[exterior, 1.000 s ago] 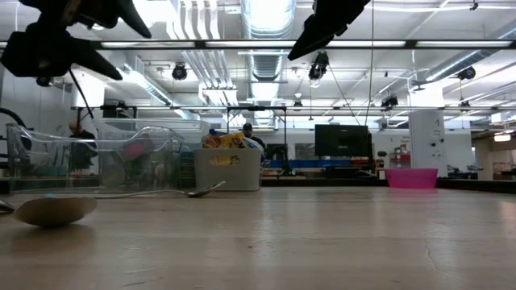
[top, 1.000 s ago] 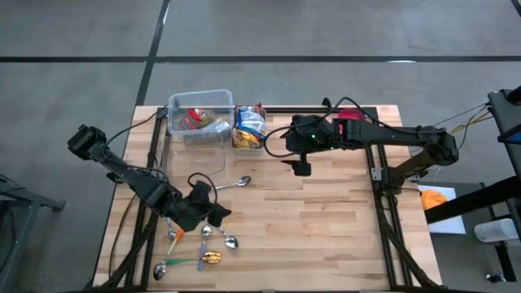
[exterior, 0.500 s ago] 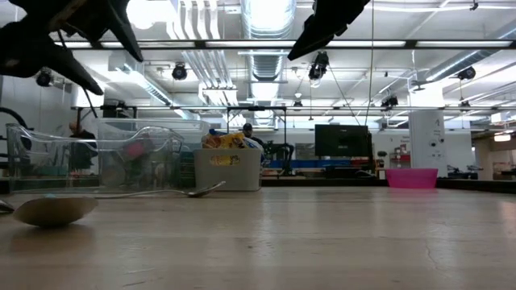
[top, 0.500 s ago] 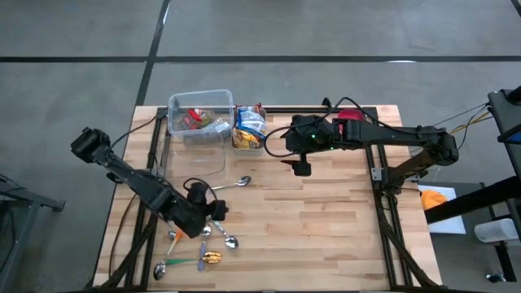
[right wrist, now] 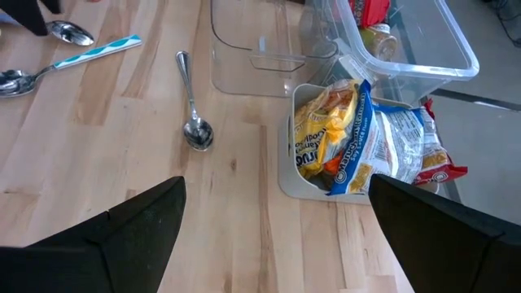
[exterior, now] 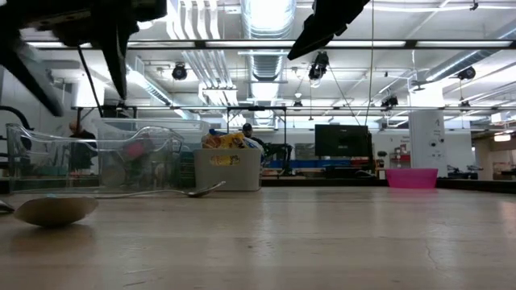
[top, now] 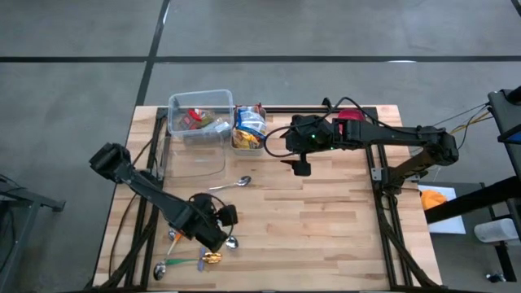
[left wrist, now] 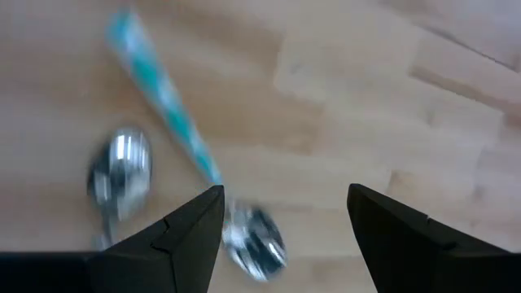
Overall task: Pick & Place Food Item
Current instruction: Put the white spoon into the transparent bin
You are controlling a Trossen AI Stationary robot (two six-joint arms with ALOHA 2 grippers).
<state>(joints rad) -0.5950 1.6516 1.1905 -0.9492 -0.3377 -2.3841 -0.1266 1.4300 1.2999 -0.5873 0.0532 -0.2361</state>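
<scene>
Wooden table: snack bags fill grey bin.

Snack packets: yellow, blue and white crinkled bags, bunched upright in a small grey bin, tops sticking out above its rim. Bin stands at the table's far edge, touching the side of a clear plastic tub. More food items, one red, lie inside that tub.
</scene>
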